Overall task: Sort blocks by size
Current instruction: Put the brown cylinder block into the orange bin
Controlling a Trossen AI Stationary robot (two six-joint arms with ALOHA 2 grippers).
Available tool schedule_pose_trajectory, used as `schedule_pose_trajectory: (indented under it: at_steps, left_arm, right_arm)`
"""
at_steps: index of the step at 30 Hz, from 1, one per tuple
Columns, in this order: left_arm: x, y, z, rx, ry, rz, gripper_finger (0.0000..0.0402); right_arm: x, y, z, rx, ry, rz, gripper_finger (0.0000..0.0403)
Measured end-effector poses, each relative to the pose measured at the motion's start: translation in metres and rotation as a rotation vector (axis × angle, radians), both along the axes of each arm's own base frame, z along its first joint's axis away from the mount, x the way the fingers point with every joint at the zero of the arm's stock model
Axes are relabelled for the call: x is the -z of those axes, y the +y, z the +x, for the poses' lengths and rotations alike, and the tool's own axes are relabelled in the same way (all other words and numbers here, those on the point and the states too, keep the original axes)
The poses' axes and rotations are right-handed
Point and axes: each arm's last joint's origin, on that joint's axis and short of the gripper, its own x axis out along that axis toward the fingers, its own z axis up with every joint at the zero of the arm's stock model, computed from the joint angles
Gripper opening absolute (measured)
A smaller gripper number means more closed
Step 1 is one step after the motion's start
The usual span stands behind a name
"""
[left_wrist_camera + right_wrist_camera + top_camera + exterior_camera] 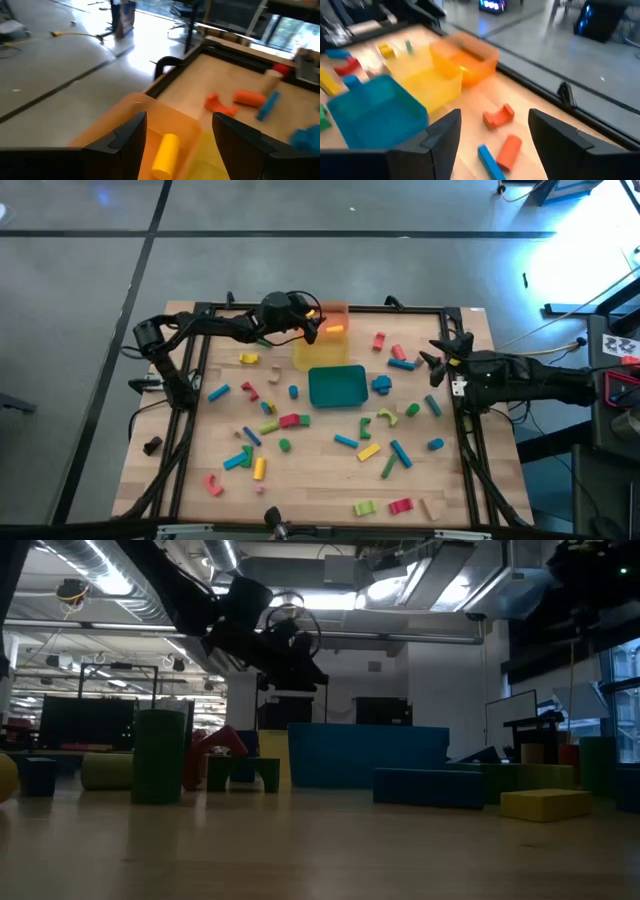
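High view. We take the teal tray point(337, 386) as landmark. Behind it stand the yellow tray point(313, 355) and, farther back, the orange tray point(333, 323). The left gripper point(314, 326) hovers at the orange tray's left edge; a yellow cylinder point(334, 329) lies inside that tray, just beside the fingertips. The blocks point(290, 420) lie scattered around the teal tray on all sides. The right gripper point(436, 358) waits well to the right of the teal tray, near a red block point(398, 352) and a blue bar point(402, 364).

Low view. We see one arm raised behind the teal tray point(368, 754); the blocks stand on the table point(300, 850) untouched.

Left wrist view. The left gripper point(179, 134) is half open and holds nothing. The yellow cylinder point(165, 153) rests on the floor of the orange tray point(125, 112), directly between and below the fingers, its long axis pointing away from the wrist. We judge it released there, so the left arm is free for another block.

Right wrist view. The right gripper point(494, 134) is likewise half open and empty, above a red arch point(498, 116), an orange cylinder point(509, 151) and the blue bar point(490, 159).
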Motion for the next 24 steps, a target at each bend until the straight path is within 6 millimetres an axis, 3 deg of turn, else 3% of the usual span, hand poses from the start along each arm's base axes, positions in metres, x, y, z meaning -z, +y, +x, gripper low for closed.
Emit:
schedule_pose_trajectory:
  at_steps: [9,24]
  left_arm:
    - [-0.025,-0.024,-0.012,0.084,0.064,-0.037,0.0196]
    - [-0.027,-0.044,-0.021,0.134,0.185,-0.081,0.0188]
  right_arm:
    - [-0.002,-0.016,0.025,0.088,0.25,0.135,0.0232]
    - [0.035,-0.095,0.041,0.265,0.477,0.473,0.0232]
